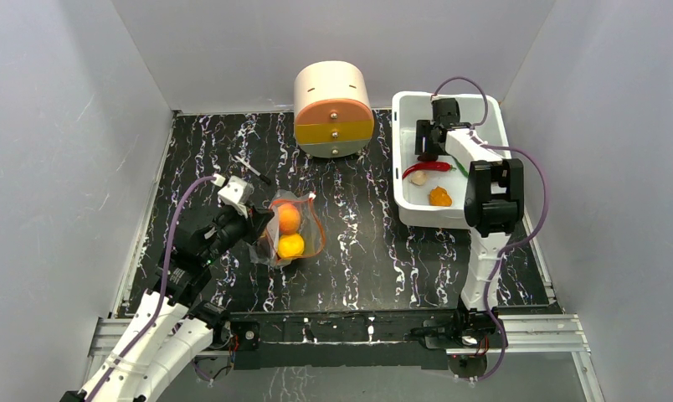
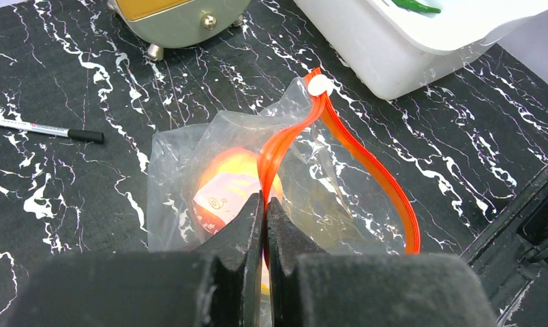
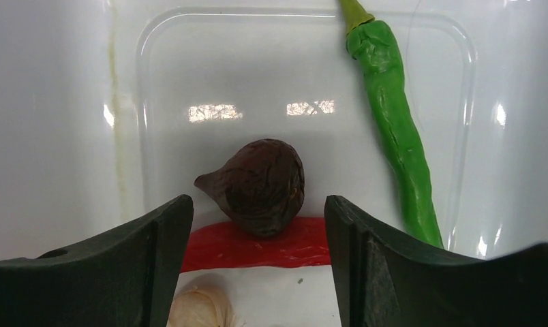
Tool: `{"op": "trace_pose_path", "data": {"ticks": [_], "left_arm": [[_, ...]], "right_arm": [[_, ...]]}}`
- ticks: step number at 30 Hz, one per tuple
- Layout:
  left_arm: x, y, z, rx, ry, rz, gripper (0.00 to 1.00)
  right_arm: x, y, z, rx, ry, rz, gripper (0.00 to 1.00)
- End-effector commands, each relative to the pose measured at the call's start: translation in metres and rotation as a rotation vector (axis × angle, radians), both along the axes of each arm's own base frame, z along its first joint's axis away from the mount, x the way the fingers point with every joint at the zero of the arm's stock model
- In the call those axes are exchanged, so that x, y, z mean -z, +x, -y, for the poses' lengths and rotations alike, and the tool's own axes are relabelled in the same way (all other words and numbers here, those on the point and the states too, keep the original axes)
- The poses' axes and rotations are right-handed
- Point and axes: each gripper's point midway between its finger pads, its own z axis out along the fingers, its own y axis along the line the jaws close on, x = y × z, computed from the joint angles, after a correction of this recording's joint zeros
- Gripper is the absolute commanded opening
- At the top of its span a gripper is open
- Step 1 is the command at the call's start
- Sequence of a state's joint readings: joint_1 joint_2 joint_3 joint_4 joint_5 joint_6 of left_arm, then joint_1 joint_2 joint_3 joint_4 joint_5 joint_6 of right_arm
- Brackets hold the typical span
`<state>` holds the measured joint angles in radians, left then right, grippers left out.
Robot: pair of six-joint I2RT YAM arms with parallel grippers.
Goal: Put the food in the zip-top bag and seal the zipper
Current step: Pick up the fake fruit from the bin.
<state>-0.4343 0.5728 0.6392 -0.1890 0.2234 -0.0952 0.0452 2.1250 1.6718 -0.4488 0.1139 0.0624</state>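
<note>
left gripper [image 2: 264, 204] clamped on the zipper [image 2: 367, 160] of the zip-top bag [image 2: 176, 163], right gripper [image 3: 257, 208] apart over the dark maroon piece [image 3: 261, 184] in the far-right tub [image 3: 53, 136].

— How many fruits does the scene hold?
— Three orange-to-yellow fruits [image 1: 289, 218]. One red chili [image 1: 427, 167], one green chili [image 3: 394, 129], one maroon piece [image 3: 261, 185], one beige bulb [image 1: 419, 177].
— And the rest?
— One zip-top bag [image 2: 172, 163], one white tub [image 1: 429, 218], one drawer unit [image 1: 333, 126], one pen [image 2: 43, 128].

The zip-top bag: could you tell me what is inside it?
An orange fruit and a yellower fruit. The left gripper covers the bag's left edge, so anything there is hidden.
</note>
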Motion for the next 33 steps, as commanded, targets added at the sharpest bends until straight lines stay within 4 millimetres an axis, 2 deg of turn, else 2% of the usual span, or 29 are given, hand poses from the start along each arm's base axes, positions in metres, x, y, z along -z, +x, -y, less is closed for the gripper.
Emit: {"op": "trace_pose_path", "data": {"ticks": [1, 6, 10, 14, 18, 23, 27, 33], "left_arm": [[-0.008, 0.002, 0.001, 0.005, -0.002, 0.034, 0.00], [-0.007, 0.002, 0.001, 0.003, -0.001, 0.034, 0.00], [-0.008, 0.002, -0.001, -0.002, 0.001, 0.041, 0.00], [-0.008, 0.002, 0.000, -0.002, -0.001, 0.042, 0.00], [-0.007, 0.002, 0.000, 0.001, 0.000, 0.037, 0.00], [-0.007, 0.003, 0.000, -0.003, 0.002, 0.039, 0.00], [-0.007, 0.003, -0.001, -0.006, 0.002, 0.041, 0.00], [-0.007, 0.003, -0.001, -0.004, 0.003, 0.040, 0.00]], "right_arm": [[-0.019, 0.020, 0.004, 0.035, 0.005, 0.064, 0.69], [-0.007, 0.024, -0.002, 0.030, 0.044, 0.048, 0.59], [0.000, 0.024, 0.001, 0.046, 0.042, 0.037, 0.59], [-0.001, 0.027, 0.001, 0.044, 0.039, 0.040, 0.52], [-0.001, 0.029, 0.005, 0.050, 0.015, 0.037, 0.60], [-0.004, 0.032, 0.005, 0.047, 0.015, 0.035, 0.43], [-0.005, 0.031, 0.005, 0.048, 0.016, 0.033, 0.39], [-0.021, 0.028, 0.006, 0.053, 0.016, 0.051, 0.35]]}}
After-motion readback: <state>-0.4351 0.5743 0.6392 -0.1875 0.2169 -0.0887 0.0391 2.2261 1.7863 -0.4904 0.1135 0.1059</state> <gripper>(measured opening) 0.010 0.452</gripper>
